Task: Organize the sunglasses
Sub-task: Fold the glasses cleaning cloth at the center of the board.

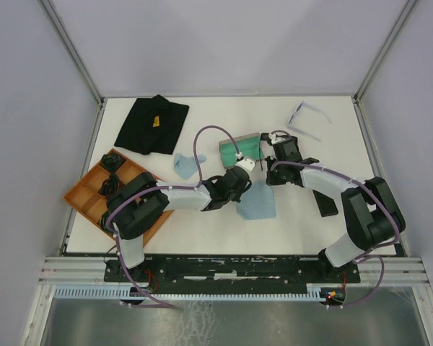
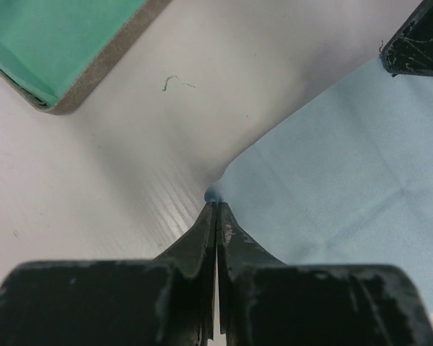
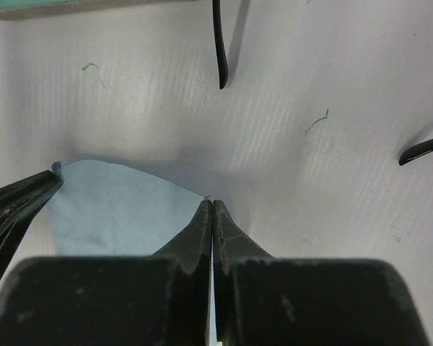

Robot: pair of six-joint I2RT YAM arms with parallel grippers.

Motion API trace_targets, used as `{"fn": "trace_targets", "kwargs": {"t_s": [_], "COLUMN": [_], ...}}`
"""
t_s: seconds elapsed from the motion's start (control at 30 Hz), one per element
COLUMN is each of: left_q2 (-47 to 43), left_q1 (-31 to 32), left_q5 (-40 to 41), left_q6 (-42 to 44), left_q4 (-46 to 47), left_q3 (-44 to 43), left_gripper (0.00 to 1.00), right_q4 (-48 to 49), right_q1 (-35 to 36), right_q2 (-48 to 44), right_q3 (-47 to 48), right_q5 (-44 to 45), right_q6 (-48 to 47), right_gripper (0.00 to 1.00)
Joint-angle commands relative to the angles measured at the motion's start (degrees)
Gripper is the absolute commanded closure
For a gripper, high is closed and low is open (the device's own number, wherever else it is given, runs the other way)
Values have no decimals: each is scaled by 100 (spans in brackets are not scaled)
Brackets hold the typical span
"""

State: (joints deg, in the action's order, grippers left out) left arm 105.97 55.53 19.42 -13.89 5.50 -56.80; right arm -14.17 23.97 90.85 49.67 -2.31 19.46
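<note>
Top external view, left to right: orange tray (image 1: 89, 174) at the table's (image 1: 202, 231) left edge, black fabric (image 1: 151, 124) behind it. Mid-table, green-lined case (image 1: 238, 149) lies open. Left gripper (image 2: 215, 205) clenched on one corner of the light blue cloth (image 2: 346, 180); right gripper (image 3: 211, 204) clenched on the cloth's neighbouring corner. Black sunglasses (image 3: 220, 50): only two temple tips show, on the table just ahead of the right gripper. Pale-framed sunglasses (image 1: 307, 117) lie far right, just beyond the right gripper.
</note>
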Motion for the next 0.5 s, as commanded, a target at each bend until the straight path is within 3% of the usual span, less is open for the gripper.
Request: {"fn": "trace_targets", "kwargs": {"t_s": [0.0,0.47], "left_q2": [-326,-383], "left_q1": [-91,-186], "left_q5": [44,-191], "left_q6": [419,985], "left_q4": [500,1067], "left_q3": [4,111], "left_gripper": [97,97], "right_q4": [295,488], "right_q1": [0,-1], "right_q2": [-334,-649], "right_q3": [-26,-194], "right_q5": [194,428], "right_q6": [-159,-236], "right_gripper": [100,100]}}
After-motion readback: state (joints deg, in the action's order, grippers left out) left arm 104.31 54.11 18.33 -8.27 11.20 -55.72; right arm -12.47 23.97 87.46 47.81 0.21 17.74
